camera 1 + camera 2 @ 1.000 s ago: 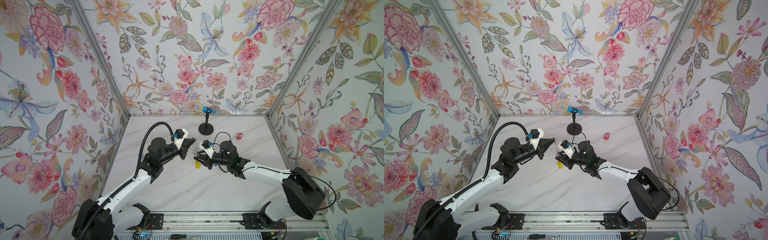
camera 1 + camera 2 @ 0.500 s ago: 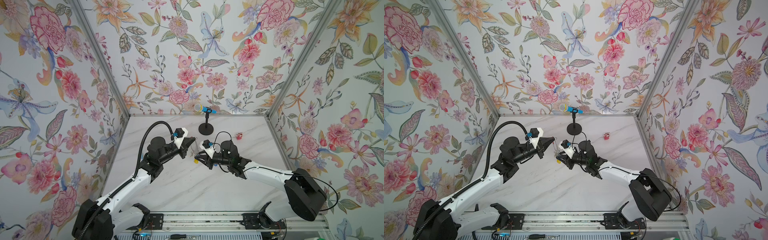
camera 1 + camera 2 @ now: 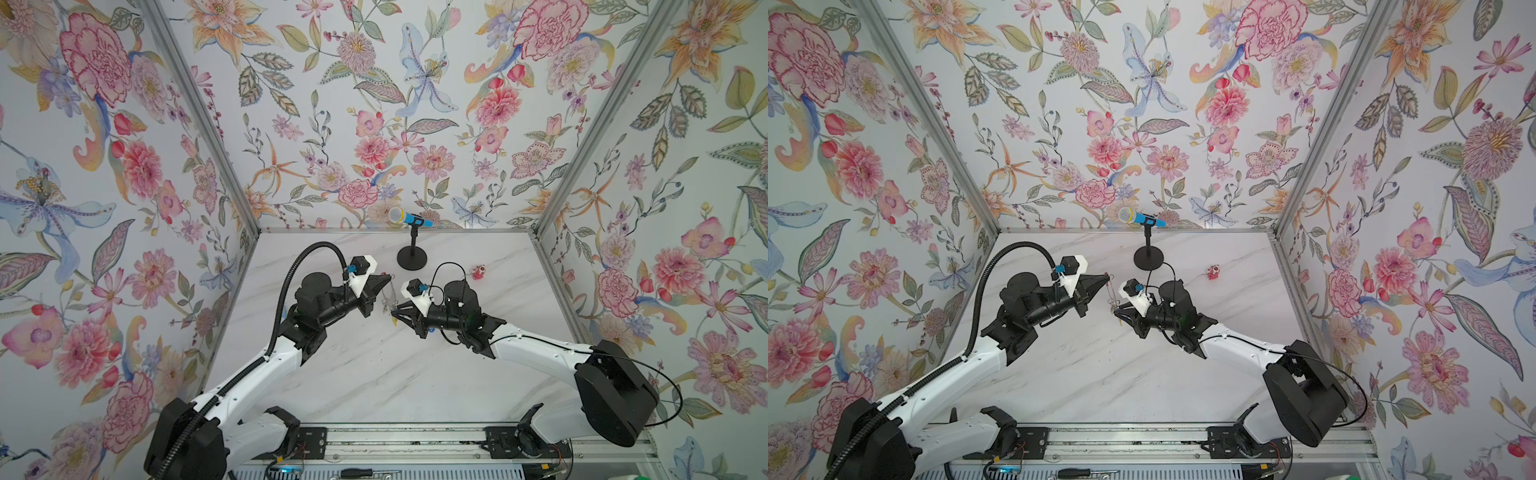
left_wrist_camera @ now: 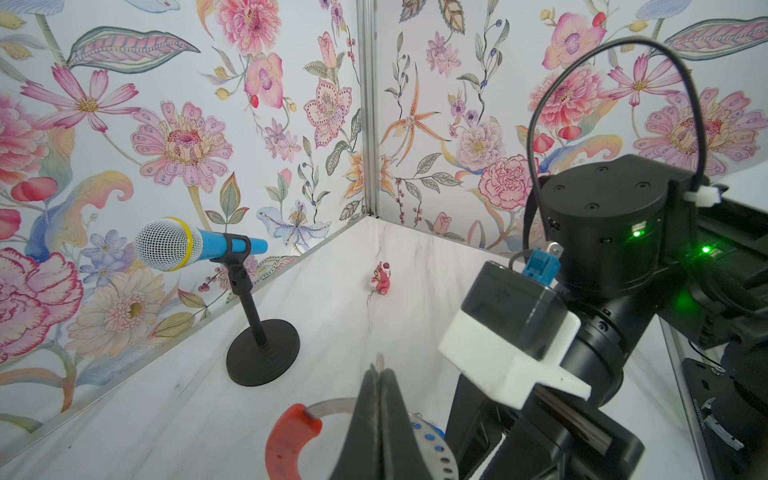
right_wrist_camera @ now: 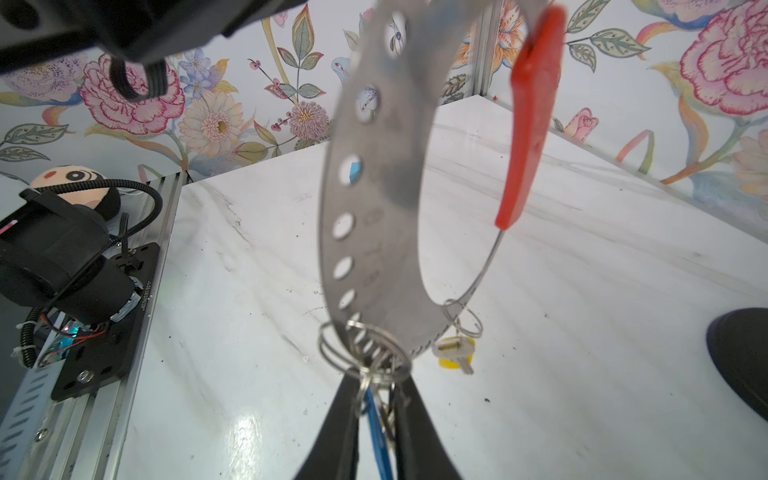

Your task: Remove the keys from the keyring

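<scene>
The keyring (image 3: pixel 389 296) hangs in the air between my two grippers, in both top views (image 3: pixel 1111 292). It is a grey metal band with holes (image 5: pixel 374 208), a red sleeve (image 5: pixel 532 116) and a thin wire section. My left gripper (image 4: pixel 379 372) is shut on the band's upper part, beside the red sleeve (image 4: pixel 291 440). Several keys (image 5: pixel 376 399) on small split rings hang at the bottom, one with a blue tag. My right gripper (image 5: pixel 376 384) is closing on that bunch from below. One key with a yellow tag (image 5: pixel 453 353) hangs free beside it.
A blue microphone (image 3: pixel 409 218) on a black round-based stand (image 3: pixel 411 257) is at the back, just behind the grippers. A small red-pink toy figure (image 3: pixel 478 272) sits back right on the marble table. Floral walls enclose three sides; a metal rail (image 3: pixel 415 440) runs along the front.
My right gripper's jaws have narrowed onto the key bunch and it has edged up towards the ring. The left gripper has kept its hold and place.
</scene>
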Robot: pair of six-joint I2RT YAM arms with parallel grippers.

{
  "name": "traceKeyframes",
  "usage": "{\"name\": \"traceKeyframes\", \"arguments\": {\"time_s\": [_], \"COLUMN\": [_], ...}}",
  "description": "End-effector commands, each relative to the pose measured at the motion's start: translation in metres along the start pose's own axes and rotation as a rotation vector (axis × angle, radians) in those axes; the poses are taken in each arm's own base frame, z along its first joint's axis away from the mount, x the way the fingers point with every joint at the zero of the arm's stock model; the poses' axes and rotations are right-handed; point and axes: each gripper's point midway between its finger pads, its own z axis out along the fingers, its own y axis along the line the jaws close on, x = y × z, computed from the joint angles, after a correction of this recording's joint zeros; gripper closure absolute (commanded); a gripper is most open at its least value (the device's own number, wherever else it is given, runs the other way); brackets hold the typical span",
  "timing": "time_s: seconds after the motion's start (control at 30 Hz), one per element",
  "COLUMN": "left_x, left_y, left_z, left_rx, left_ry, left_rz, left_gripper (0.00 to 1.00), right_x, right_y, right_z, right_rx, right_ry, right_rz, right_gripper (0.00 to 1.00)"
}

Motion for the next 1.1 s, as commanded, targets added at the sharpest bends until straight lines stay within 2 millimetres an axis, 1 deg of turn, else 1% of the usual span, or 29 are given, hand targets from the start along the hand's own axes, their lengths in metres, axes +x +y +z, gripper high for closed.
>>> {"name": "traceKeyframes", "arguments": {"time_s": [0.0,0.1,0.17,0.27,0.37,0.43,0.53,0.67,1.07], "left_x": [-0.023,-0.024,-0.024,-0.025,-0.024,-0.022,-0.022,-0.024,-0.028], "left_y": [0.000,0.000,-0.001,0.000,0.001,0.002,0.003,0.002,0.001], "left_z": [-0.003,-0.003,-0.004,-0.004,-0.004,-0.004,-0.005,-0.004,-0.004], "left_rx": [0.006,0.008,0.010,0.009,0.002,-0.005,-0.013,-0.008,0.001], "left_ry": [-0.052,-0.055,-0.055,-0.055,-0.044,-0.035,-0.033,-0.037,-0.047], "left_rz": [0.040,0.041,0.042,0.045,0.055,0.062,0.071,0.073,0.073], "left_gripper": [1.00,1.00,1.00,1.00,1.00,1.00,1.00,1.00,1.00], "right_x": [-0.012,-0.012,-0.012,-0.007,-0.004,-0.003,0.000,0.002,0.011], "right_y": [0.002,0.002,0.002,0.000,0.000,-0.001,-0.003,-0.004,-0.007], "right_z": [-0.006,-0.004,-0.003,0.000,0.000,-0.003,-0.006,-0.008,0.001], "right_rx": [-0.006,-0.014,-0.018,-0.018,-0.015,-0.003,0.017,0.022,0.018], "right_ry": [-0.025,-0.020,-0.017,-0.003,0.005,0.008,0.028,0.038,0.069], "right_rz": [-0.019,-0.018,-0.015,-0.007,-0.003,-0.003,-0.010,-0.009,0.009], "right_gripper": [0.83,0.89,0.89,0.93,0.94,0.93,0.88,0.88,0.84]}}
